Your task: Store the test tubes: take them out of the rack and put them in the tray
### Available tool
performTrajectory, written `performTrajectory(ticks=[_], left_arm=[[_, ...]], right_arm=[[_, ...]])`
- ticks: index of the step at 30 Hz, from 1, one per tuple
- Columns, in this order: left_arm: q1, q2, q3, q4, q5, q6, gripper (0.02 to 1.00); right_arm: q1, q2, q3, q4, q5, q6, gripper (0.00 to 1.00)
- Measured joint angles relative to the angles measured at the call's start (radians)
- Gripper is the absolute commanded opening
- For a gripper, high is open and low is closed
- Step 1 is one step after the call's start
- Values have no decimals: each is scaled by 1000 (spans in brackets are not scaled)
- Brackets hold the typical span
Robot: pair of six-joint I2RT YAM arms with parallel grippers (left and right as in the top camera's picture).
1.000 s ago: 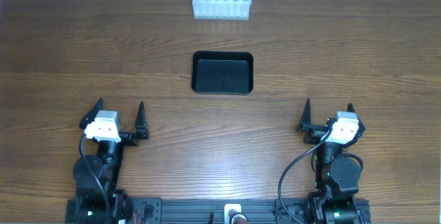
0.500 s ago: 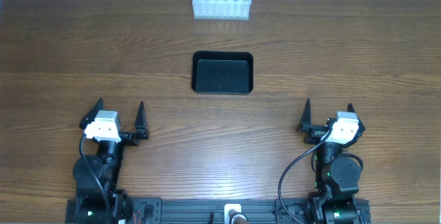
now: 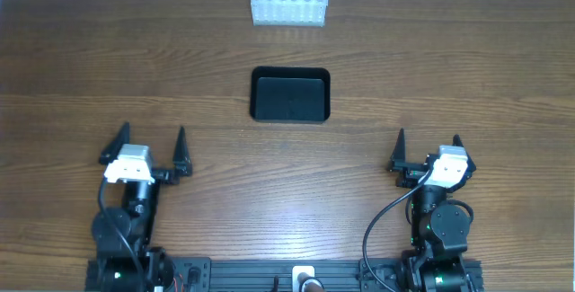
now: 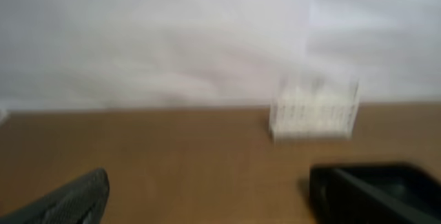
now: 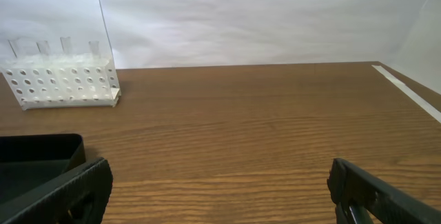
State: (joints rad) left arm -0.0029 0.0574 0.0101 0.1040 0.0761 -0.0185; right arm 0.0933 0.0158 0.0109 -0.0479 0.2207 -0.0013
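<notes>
Currently both spread wide, gripping nothing: left gripper (image 3: 151,132), right gripper (image 3: 428,137), well apart from tray (image 3: 290,74) and rack (image 3: 287,6).

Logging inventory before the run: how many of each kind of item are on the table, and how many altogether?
Test tubes, standing in the rack: 4
Rack: 1
Tray: 1
Total: 6

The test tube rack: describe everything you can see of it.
The rack is a white, translucent block, plastic by its look, pierced by rows of round holes. It stands upright on the wooden table, beyond the black tray and apart from it. Clear tubes stick up from its top; nothing else touches it.
</notes>
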Motion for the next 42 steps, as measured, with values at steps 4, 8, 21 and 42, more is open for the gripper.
performTrajectory(ticks=[4, 8, 21, 42], left_arm=[[0, 194, 21, 256, 3, 0, 1000], [0, 465, 122, 358, 10, 0, 998], [-145, 1408, 872, 303, -39, 0, 998], [-274, 2154, 1708, -43, -163, -28, 998]], right_arm=[[0, 0, 0, -1, 0, 0, 991], [0, 0, 0, -1, 0, 1, 991], [0, -1, 0, -1, 0, 0, 991], [0, -1, 0, -1, 0, 0, 993]])
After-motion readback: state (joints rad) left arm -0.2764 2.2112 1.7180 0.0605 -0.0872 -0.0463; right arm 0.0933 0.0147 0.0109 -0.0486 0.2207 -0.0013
